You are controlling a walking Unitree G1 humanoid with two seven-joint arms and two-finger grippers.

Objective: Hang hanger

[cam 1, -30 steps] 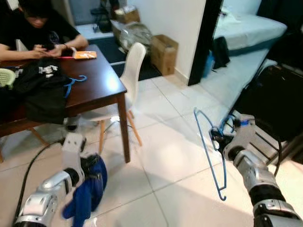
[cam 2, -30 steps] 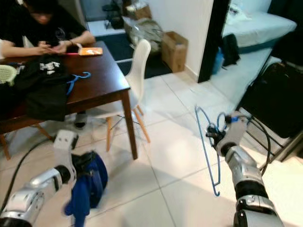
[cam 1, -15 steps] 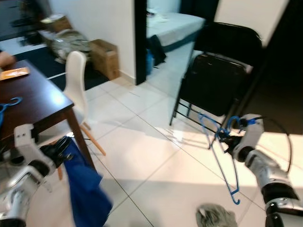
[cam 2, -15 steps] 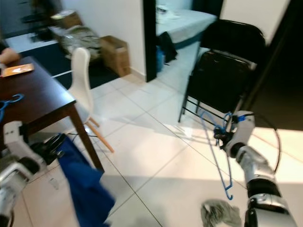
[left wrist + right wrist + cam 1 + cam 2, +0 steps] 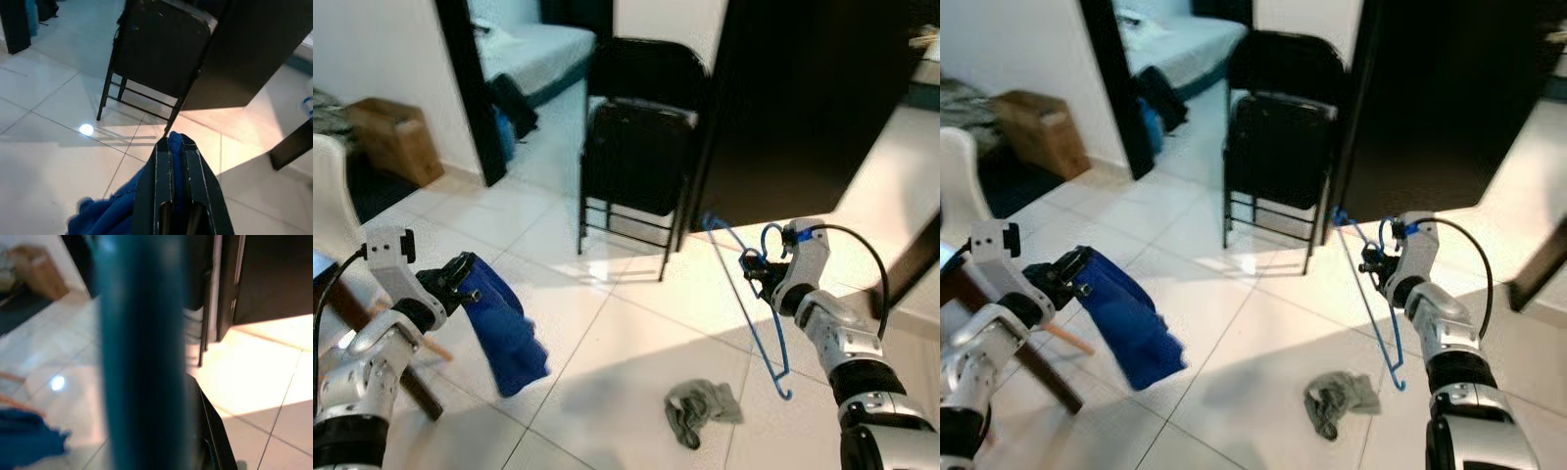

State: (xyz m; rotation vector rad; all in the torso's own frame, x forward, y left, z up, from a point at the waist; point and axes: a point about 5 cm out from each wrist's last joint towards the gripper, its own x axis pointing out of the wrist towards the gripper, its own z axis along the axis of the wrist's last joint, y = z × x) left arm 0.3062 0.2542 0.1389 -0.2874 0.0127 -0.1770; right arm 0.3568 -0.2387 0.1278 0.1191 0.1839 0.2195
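The right gripper [image 5: 751,276] is closed on the blue hanger [image 5: 751,311], which hangs down from it on the right, above the white floor [image 5: 607,323]. The left gripper [image 5: 460,284] is closed on a blue cloth [image 5: 504,328] that droops at the near left. A grey rag [image 5: 700,409] lies on the floor near the hanger. A black chair [image 5: 636,162] stands far back.
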